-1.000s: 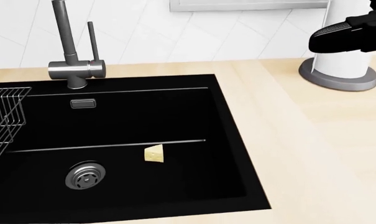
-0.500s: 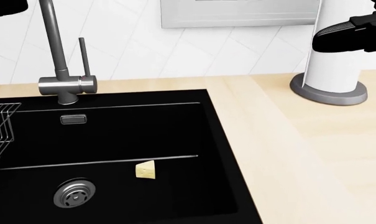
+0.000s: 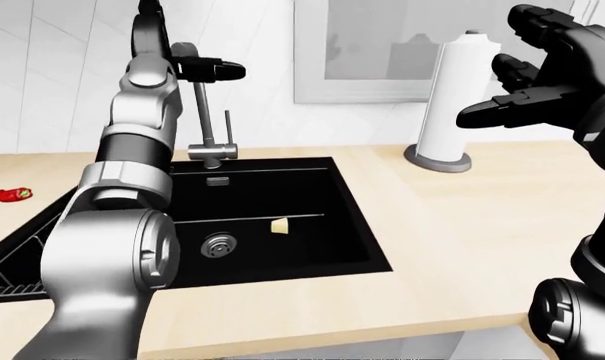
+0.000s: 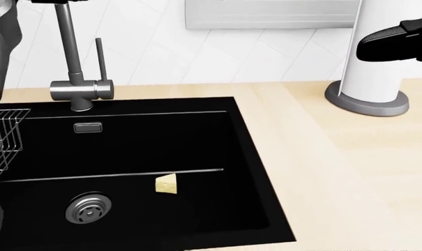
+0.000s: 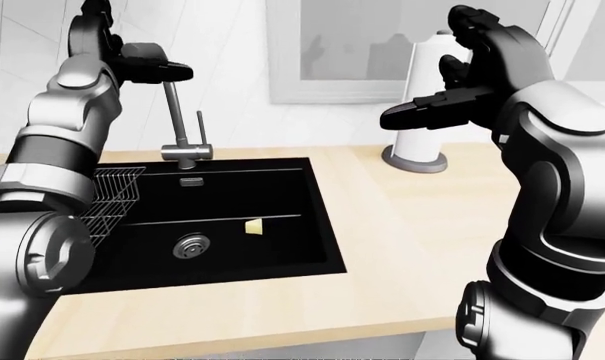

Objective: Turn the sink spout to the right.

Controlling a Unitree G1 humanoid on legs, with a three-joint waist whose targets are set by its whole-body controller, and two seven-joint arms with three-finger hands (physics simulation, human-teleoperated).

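Note:
The grey sink faucet point(image 3: 198, 112) stands at the top edge of the black sink point(image 4: 253, 157), its lever upright beside it. The spout's upper bend point(image 5: 144, 52) curves to the view's left, and its end is hidden behind my left arm. My left hand point(image 3: 232, 72) is raised at the top of the spout pipe. Its black fingers stretch straight across the pipe, pointing right, not curled round it. My right hand point(image 3: 527, 82) is open and empty, held high at the right in front of the paper towel roll.
A yellow cheese wedge point(image 4: 167, 184) lies in the sink near the drain point(image 4: 89, 207). A wire dish rack point(image 4: 4, 141) sits at the sink's left. A paper towel roll point(image 4: 371, 78) stands on the wooden counter at the right. A small red item point(image 3: 12, 194) lies far left.
The camera has shifted, so the whole head view moved. My left arm now shows along the head view's left edge, raised by the spout. The right hand stays high at the right.

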